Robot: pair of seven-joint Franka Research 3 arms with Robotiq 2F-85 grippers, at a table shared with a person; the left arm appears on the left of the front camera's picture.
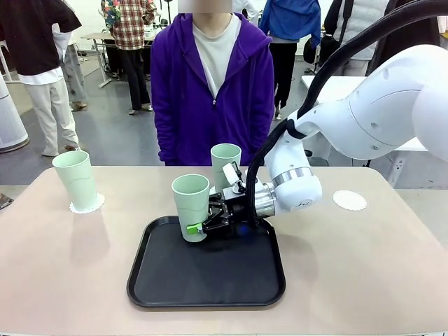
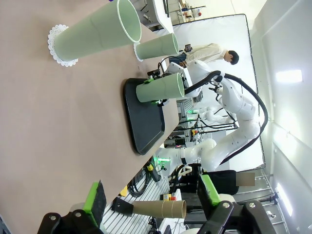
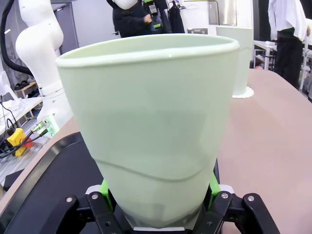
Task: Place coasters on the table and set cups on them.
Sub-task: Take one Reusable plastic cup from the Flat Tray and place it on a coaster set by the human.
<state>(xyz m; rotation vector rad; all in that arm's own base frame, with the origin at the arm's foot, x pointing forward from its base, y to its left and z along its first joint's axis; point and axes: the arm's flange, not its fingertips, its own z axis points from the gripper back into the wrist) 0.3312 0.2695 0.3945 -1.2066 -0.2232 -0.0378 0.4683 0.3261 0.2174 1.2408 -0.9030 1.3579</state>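
Cups are the business right now: the right tool (image 1: 208, 225) is clamping its green pads on the lower wall of a tall pale mint-green plastic tumbler (image 1: 191, 206) standing at the back of the black rectangular tray (image 1: 210, 288), jaws closed on it from the side. By my reading, this is the pick-up of the second cup. One matching tumbler (image 1: 77, 180) is already sitting on a white scalloped paper doily (image 1: 96, 204) at the far left of the beige table (image 1: 364, 266). A third tumbler (image 1: 226, 162) is standing just behind the tray, in front of the person in the purple hoodie (image 1: 213, 84); from the left wrist view it seems to be resting on a doily too, though that is hard to confirm. A bare doily (image 1: 349, 200) is waiting on the right side of the table.

Next, I'd judge, the arm needs to lift the gripped tumbler clear of the tray rim, keep it upright, and carry it back over the tumbler behind the tray.

Left tool (image 2: 151, 194) is hanging open above the table, holding nothing. Tray is otherwise carrying nothing, and both tumblers whose insides are visible are looking empty.
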